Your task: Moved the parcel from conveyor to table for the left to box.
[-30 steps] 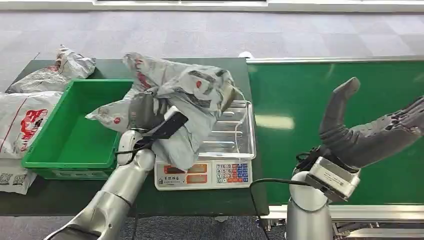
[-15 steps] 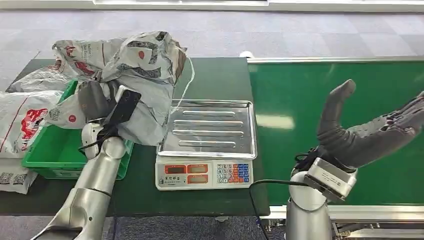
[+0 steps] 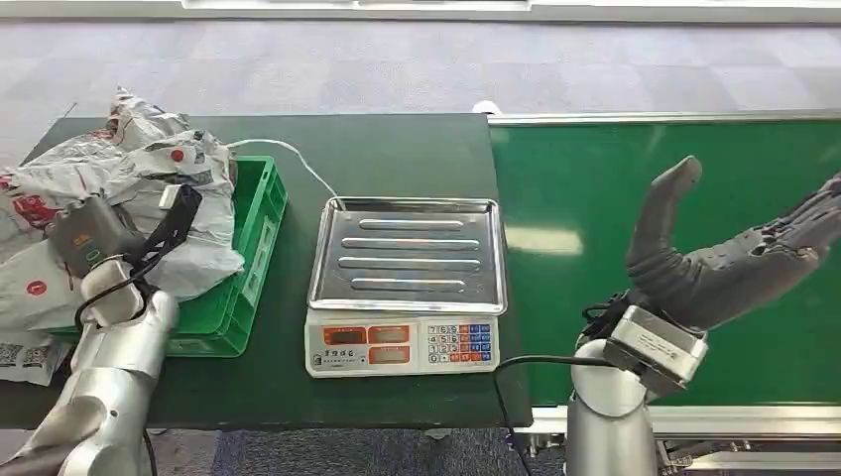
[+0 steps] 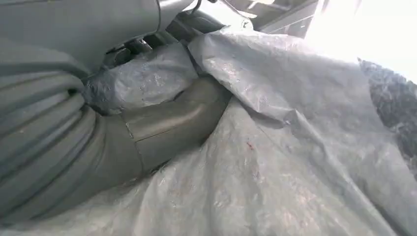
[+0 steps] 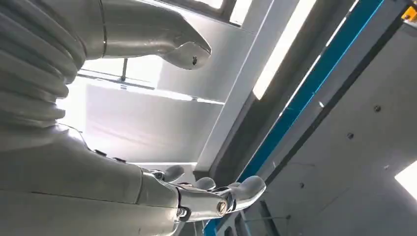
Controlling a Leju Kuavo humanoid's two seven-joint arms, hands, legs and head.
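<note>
1. Two hands are showing: the left hand (image 3: 94, 233) is gripping the parcel (image 3: 164, 213), a crumpled grey bag, over the green box (image 3: 253, 263); in the left wrist view the thumb (image 4: 172, 120) is pressing into the grey plastic (image 4: 275, 162), which is wrapping around the fingers.
2. The right hand (image 3: 729, 258) is hanging above the green conveyor (image 3: 595, 198), its fingers (image 5: 216, 196) spreading apart and holding nothing.
3. The box is sitting on the dark green table (image 3: 397, 149) beside a scale (image 3: 407, 283); more bags (image 3: 30, 288) are lying at the table's left end. Grey floor is stretching beyond.
4. Red markings on the parcel are staying too small to read.
</note>
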